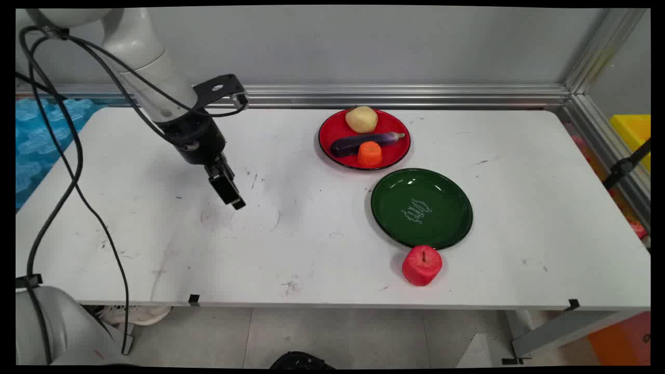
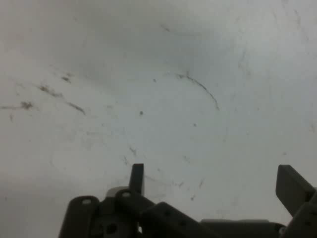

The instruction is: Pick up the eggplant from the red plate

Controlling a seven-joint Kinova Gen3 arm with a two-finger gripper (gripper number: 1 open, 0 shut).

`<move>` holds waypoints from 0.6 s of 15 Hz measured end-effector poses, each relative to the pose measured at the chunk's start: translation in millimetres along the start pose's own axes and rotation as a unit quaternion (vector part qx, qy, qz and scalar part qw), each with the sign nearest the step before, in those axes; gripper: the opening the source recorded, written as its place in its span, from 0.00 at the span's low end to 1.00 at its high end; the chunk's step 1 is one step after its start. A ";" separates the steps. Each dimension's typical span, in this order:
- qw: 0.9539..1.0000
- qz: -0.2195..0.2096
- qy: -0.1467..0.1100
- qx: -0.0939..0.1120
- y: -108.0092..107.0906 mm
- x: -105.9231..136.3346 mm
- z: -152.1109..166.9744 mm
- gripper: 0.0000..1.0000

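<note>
We've got the white counter [image 1: 519, 218], scuffed, then a green plate [image 1: 421, 208] and a red plate [image 1: 332, 132] with food, well off to the hand's right. The hand [image 1: 231, 192] hovers over bare counter, fingers [image 2: 137, 178] spread, grasping nothing.

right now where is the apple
In the main view the apple sits on the table near its front edge, right of centre, just in front of the empty green plate and far from the gripper.
</note>
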 end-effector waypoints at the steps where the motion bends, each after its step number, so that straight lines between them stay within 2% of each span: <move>1: 1.000 0.002 0.003 0.002 -1.9 2.7 1.0 1.00; 9: 0.997 0.042 0.055 0.042 -31.8 49.3 19.6 1.00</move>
